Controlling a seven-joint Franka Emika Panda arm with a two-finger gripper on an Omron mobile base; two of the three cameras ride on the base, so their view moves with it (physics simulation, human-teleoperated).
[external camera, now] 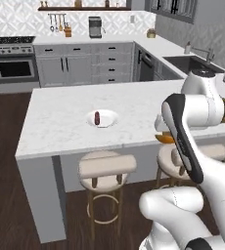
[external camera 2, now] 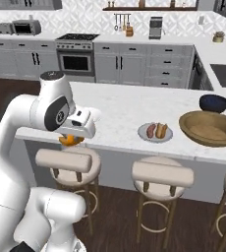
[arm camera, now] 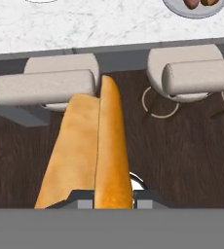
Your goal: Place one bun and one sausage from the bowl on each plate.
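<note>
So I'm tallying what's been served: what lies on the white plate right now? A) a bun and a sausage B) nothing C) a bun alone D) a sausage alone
D: in the left base view the white plate carries only a dark red sausage; the bun meant for it is in the claw.

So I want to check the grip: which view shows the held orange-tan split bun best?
The hand view: the orange-tan split bun runs up from the gripper, both halves plain. The right base view shows a small orange bit under the hand; the left base view shows a sliver behind the arm.
</note>
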